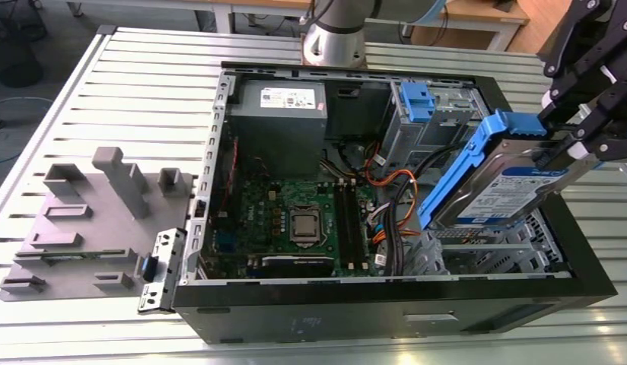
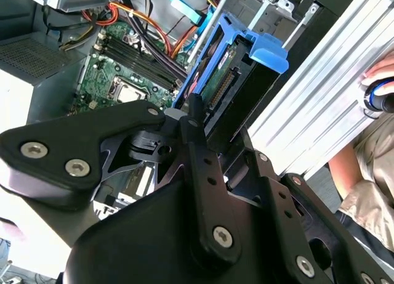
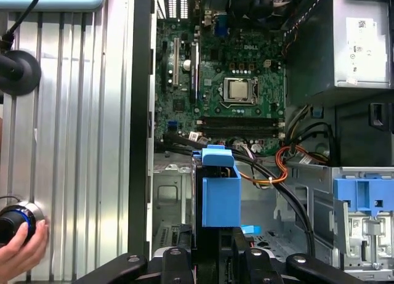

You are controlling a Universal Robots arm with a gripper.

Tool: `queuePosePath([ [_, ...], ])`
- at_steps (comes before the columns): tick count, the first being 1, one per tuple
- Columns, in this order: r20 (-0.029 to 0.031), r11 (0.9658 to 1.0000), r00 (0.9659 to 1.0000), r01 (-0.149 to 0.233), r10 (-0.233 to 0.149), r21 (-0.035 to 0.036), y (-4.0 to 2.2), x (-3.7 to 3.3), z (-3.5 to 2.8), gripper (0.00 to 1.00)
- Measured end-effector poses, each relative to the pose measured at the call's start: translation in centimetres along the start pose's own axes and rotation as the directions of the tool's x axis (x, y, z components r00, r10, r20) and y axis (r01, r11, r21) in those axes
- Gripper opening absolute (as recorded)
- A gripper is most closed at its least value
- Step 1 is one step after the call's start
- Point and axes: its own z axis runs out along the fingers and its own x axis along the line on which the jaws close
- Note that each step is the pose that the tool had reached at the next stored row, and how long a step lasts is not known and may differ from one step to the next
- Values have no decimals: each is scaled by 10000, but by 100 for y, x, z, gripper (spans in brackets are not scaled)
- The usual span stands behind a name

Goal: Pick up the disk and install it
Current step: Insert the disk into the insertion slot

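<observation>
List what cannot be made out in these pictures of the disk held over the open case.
Exterior view: the disk hides much of the bay beneath it.
First wrist view: the disk's label faces away, edge-on.
Second wrist view: the claw covers the disk's near end.
First wrist view: the picture's edge cuts off a hand.

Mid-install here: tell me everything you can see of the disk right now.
The disk is a flat silver-grey metal drive with a white-and-blue label, framed by a blue plastic bracket. The end effector is shut on its upper end, holding it steeply tilted over the metal drive cage of the open computer case, at the exterior view's right. Its connector edge shows in the second wrist view. Whether its lower end touches the cage, I cannot tell.
</observation>
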Motion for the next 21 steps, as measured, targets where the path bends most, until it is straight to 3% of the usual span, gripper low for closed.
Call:
queuePosePath([
  [13,0,10000,10000,1,-1,0,-254,3,48,35],
  [21,-1,10000,10000,1,-1,0,-267,7,102,35],
])
